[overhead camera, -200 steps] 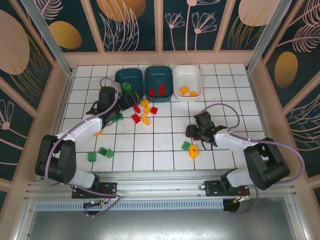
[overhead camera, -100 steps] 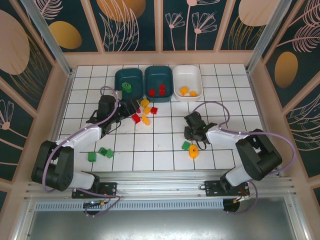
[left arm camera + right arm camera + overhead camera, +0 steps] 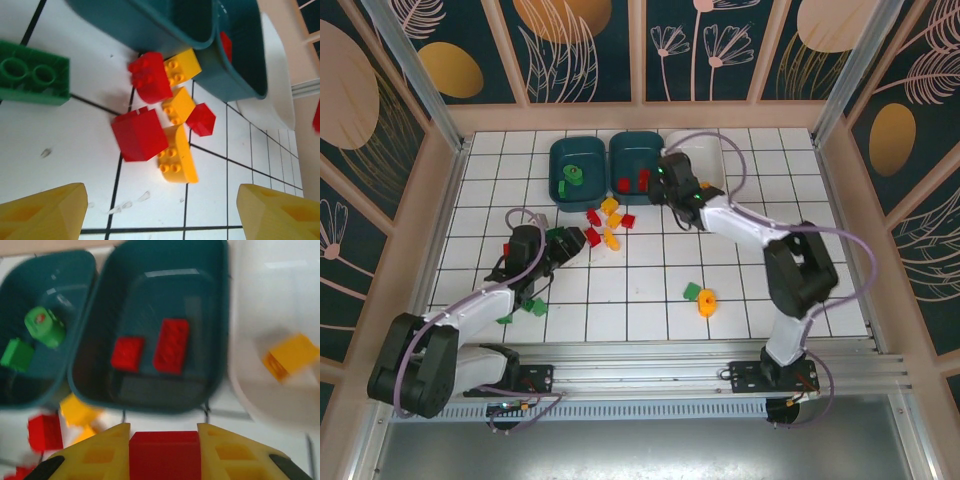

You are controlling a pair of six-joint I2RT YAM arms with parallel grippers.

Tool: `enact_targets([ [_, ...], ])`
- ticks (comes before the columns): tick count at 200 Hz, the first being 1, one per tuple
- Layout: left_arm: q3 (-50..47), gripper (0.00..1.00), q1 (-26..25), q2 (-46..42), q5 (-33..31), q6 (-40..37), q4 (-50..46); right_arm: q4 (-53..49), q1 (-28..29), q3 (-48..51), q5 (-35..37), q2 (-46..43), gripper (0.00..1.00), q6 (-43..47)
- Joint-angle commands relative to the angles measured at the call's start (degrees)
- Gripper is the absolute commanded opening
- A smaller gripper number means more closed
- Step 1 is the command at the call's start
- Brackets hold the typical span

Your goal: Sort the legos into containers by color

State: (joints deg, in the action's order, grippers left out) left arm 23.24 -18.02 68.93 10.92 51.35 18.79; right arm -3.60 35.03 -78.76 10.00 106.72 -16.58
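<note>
Right tool [image 3: 163,434] clamps a red lego [image 3: 165,460] just beside the middle teal tub [image 3: 150,300]; we count two reds inside. Left tool [image 3: 160,210] gapes wide over a loose cluster [image 3: 160,125]. Most legos lie unsorted on the counter [image 3: 770,270].

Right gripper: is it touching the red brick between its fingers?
Touching. Right wrist view shows the red brick flush against both yellow fingers of the right gripper, no gap.

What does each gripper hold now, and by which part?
The right gripper holds a red brick by its two opposite sides. The left gripper is open and holds nothing.
</note>
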Motion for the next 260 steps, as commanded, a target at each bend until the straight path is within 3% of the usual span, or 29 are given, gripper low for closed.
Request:
enact_targets([
  [1, -0.4, 0.79, -0.1, -3.1, -1.2, -0.1, -1.5, 0.4, -1.0, -9.5, -0.2, 9.9, 0.17, 4.1],
  [32, 0.5, 0.83, -0.1, -6.3, -1.1, -2.7, -6.9, -6.1, -2.5, -26.0, -1.7, 22.6, 0.21, 4.7],
  [51, 1.6, 0.85, -0.2, -7.2, -0.9, -3.9, -9.0, -9.6, -2.6, -32.9, -2.2, 26.5, 0.33, 5.4],
  [64, 2.3, 0.89, -0.1, -7.5, -0.6, -4.4, -9.6, -11.8, -2.4, -36.3, -2.1, 27.2, 0.45, 6.0],
  [89, 4.2, 0.92, -0.2, -7.5, -0.4, -4.7, -10.0, -12.4, -1.8, -35.5, -0.4, 22.6, 0.51, 7.1],
  [119, 6.3, 0.94, -0.2, -6.5, 1.2, -4.3, -8.1, -9.0, -0.1, -20.8, 3.9, 8.0, 0.55, 6.1],
  [150, 5.3, 0.95, -1.0, -3.9, 4.8, -2.2, -0.7, -10.5, 1.9, 4.8, 7.8, -11.5, 0.63, -4.1],
  [192, 5.3, 0.95, -6.2, 5.3, 8.1, -0.6, 12.1, -25.0, 4.4, 30.2, 2.8, -33.1, 0.70, -17.9],
  [222, 9.5, 0.94, -9.4, 13.6, 9.7, -0.6, 15.2, -31.4, 7.2, 38.8, -3.1, -41.4, 0.73, -24.0],
  [238, 11.6, 0.94, -10.1, 16.3, 10.2, -0.2, 14.9, -32.7, 9.0, 41.3, -6.1, -42.3, 0.73, -26.2],
  [260, 12.1, 0.94, -10.4, 17.5, 10.4, 0.0, 15.5, -34.5, 11.6, 42.9, -4.8, -41.0, 0.74, -27.8],
])
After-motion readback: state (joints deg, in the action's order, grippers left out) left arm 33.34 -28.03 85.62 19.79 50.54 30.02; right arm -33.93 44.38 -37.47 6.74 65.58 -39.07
